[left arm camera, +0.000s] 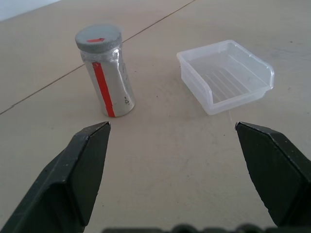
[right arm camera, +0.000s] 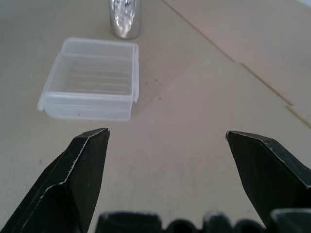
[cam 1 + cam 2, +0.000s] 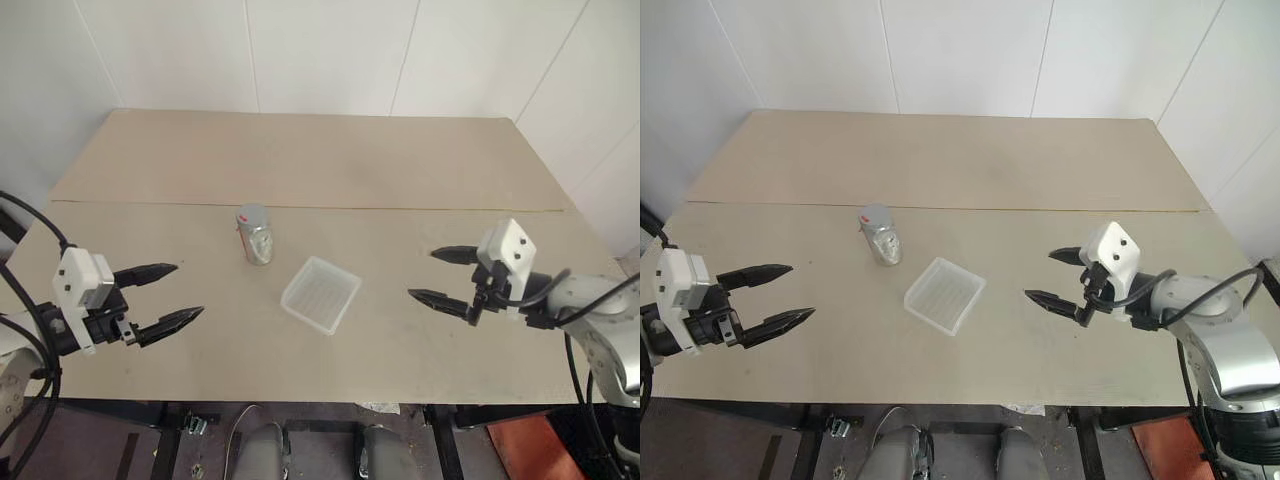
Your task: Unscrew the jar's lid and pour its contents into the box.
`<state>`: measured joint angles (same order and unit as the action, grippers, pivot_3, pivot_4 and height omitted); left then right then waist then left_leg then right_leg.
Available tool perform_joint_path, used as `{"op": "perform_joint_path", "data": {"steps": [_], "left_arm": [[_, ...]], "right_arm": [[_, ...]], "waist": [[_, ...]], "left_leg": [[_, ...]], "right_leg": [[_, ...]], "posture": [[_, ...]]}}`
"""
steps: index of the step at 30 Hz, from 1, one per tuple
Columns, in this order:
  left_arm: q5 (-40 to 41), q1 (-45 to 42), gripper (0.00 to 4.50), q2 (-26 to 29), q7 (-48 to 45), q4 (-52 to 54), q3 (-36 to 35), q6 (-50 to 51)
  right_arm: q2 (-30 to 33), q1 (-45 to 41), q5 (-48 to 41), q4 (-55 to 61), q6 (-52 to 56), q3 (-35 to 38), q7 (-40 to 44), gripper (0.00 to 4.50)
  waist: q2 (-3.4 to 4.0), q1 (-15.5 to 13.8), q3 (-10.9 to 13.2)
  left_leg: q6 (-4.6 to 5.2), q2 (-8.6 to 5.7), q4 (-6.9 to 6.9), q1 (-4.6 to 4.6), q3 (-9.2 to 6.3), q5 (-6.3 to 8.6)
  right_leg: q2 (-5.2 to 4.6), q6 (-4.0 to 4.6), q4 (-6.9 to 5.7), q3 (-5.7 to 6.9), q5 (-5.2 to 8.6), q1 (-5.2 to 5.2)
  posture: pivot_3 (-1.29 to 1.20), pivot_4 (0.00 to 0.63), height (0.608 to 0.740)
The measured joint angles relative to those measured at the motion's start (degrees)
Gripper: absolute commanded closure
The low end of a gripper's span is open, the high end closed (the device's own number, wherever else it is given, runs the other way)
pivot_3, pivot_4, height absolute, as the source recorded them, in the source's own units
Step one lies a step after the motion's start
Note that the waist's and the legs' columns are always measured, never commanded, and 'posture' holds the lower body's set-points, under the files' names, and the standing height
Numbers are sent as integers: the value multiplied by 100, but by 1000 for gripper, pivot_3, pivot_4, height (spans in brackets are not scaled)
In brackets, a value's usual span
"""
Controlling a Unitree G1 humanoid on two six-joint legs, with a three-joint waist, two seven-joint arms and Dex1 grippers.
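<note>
Table: flat beige tabletop with a thin seam running across it, against white walls.
Jar: small shiny cylindrical jar with a red stripe down its side, standing upright near the table's middle.
Lid: round grey cap with a red mark, seated on the jar.
Box: shallow translucent whitish plastic tray with ribbed bottom, just beside the jar on its right, not touching.
Left gripper: 2 black fingers spread wide, grasping nothing, well apart from the jar.
Right gripper: 2 black fingers spread wide, grasping nothing, right of the box.
</note>
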<state>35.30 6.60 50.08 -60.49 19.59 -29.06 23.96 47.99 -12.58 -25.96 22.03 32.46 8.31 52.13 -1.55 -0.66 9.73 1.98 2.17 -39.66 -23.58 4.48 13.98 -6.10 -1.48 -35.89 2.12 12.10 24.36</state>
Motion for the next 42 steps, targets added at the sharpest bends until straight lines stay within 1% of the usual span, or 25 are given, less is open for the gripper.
{"op": "perform_joint_path", "data": {"steps": [7, 12, 16, 18, 20, 23, 28, 34, 42], "left_arm": [[12, -198, 22, -8, 130, -38, 98, 2], [-153, -371, 22, -139, 281, -309, 352, -48], [-521, -800, 22, -491, 617, -770, 724, -295], [-623, -1161, 22, -733, 718, -1075, 1003, -349], [-736, -1462, 22, -864, 653, -1391, 1304, -559], [-1023, -2203, 22, -1082, 582, -2301, 1704, -875], [-1278, -3272, 22, -1331, 388, -3707, 1927, -1334], [-1531, -3942, 22, -1560, -40, -4739, 2260, -1744], [-1928, -4634, 22, -2004, 26, -5690, 2490, -2296]], "right_arm": [[-1, -42, 34, -1, 0, -17, -100, 0], [-5, -347, 38, 68, 27, -109, -181, 0], [-15, -571, 69, 142, 27, -246, -259, 0], [-61, -721, 119, 164, 32, -439, -286, 0], [-82, -828, 160, 271, 49, -584, -348, 0], [-111, -1014, 217, 372, 110, -752, -418, 0], [-145, -1139, 217, 473, 198, -825, -470, 0], [-152, -1145, 217, 623, 212, -826, -495, 0], [-152, -1139, 217, 730, 265, -825, -600, 0]], "waist": [[0, 0, 0], [1, 4, 0], [0, -6, 0], [-1, -25, 0], [-2, -19, -1], [-3, -17, -2], [-5, -1, -1], [-5, 1, -2], [-7, -3, -1]], "left_leg": [[0, -4, 1, 0, 0, 0], [0, -5, 1, 1, 0, 0], [0, -8, -1, -1, 2, 0], [1, -13, -4, -5, 3, -1], [1, -13, -4, -7, 3, 0], [1, -15, -6, -11, 4, -1], [3, -19, -9, -18, 5, 0], [4, -19, -11, -19, 5, 0], [4, -20, -15, -22, 2, 0]], "right_leg": [[1, 0, 0, 0, 0, 0], [3, 0, -2, 1, 0, 2], [2, 0, 0, 2, -1, -3], [0, -1, -1, 5, -2, -4], [0, 0, 0, 5, -2, -3], [1, 0, -3, 10, -3, -2], [0, -5, -2, 11, -6, 0], [0, -7, -4, 12, -7, -1], [0, -10, -4, 14, -9, -1]], "posture": [[0, 150, 740], [0, 150, 740], [0, 150, 740], [0, 150, 740], [0, 150, 740], [0, 150, 740], [0, 150, 740], [0, 150, 740], [0, 150, 740]]}}
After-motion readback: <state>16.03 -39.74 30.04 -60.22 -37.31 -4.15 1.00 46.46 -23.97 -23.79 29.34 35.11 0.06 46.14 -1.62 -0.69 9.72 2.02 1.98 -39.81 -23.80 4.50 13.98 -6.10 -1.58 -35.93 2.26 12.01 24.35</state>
